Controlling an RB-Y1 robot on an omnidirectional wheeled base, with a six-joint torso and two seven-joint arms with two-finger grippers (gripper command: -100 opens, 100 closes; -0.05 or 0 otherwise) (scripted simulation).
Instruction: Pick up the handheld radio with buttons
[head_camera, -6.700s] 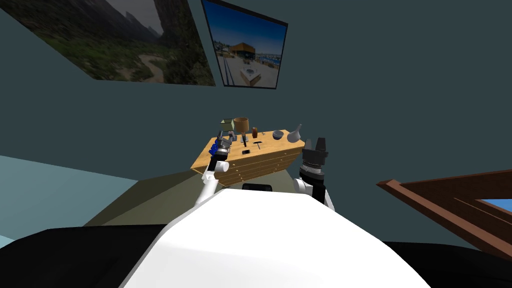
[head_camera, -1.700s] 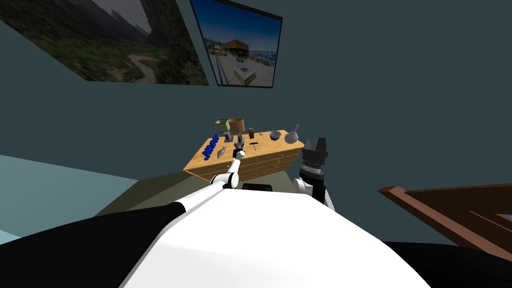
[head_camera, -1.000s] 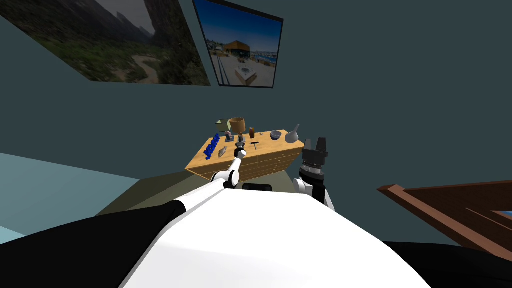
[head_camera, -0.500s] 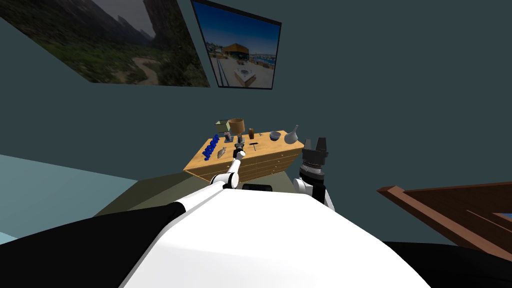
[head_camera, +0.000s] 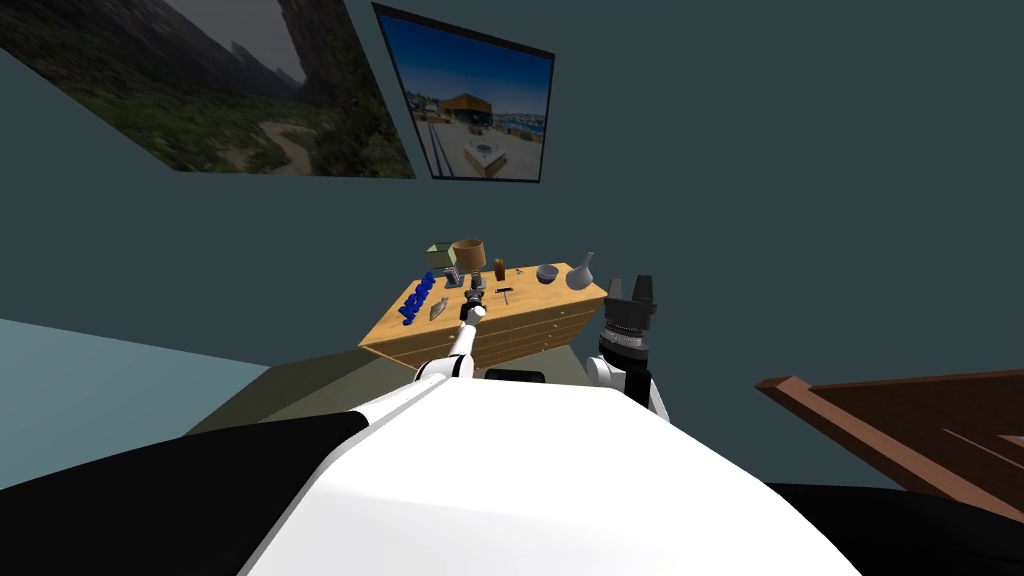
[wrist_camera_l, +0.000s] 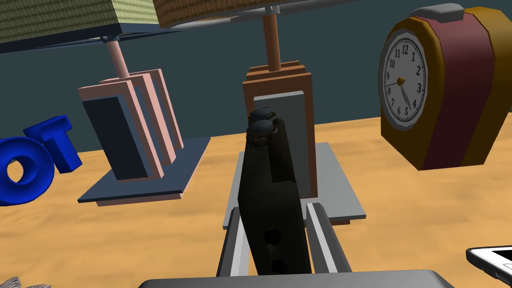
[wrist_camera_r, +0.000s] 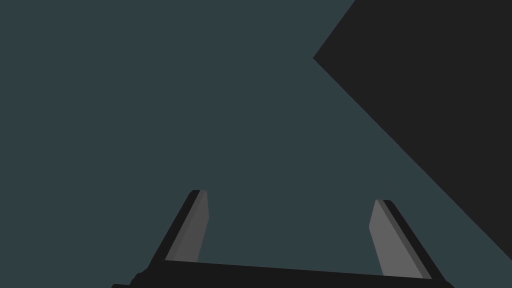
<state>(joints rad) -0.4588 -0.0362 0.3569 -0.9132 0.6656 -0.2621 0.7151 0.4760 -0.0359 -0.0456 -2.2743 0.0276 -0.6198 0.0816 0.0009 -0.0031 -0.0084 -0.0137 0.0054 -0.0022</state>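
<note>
The left gripper (wrist_camera_l: 274, 216) pinches the radio (wrist_camera_l: 272, 195): in the left wrist view its 2 fingers (wrist_camera_l: 234, 245) press the black body from both sides. The radio stands upright between them, with 2 round knobs at its far end and 2 dark bumps on the face nearer the gripper; whether those bumps are buttons is hard to tell. Its lower end is hidden behind the gripper's body, so I cannot tell if it rests on the dresser (wrist_camera_l: 425, 210) or hangs clear of it.

Just behind the radio stands a brown lamp (wrist_camera_l: 280, 85) on a grey plate, partly covered by the radio, its shade cut off at the edge. Beside it is a pink lamp (wrist_camera_l: 127, 130) on a dark plate, its shade cut off too. A clock (wrist_camera_l: 440, 90) stands on the brown lamp's other side, apart from it. Blue letters (wrist_camera_l: 30, 160) run out of the picture beyond the pink lamp; just an O and a T show. Of a white phone (wrist_camera_l: 492, 260) near the gripper, 1 corner shows.

In the head view the left arm reaches out over the middle of the dresser top, and the radio there is too small to make out. The right gripper (head_camera: 630, 300) is held up by the dresser's right end, well apart from the things on it, its 2 blades spread wide in the right wrist view
</note>
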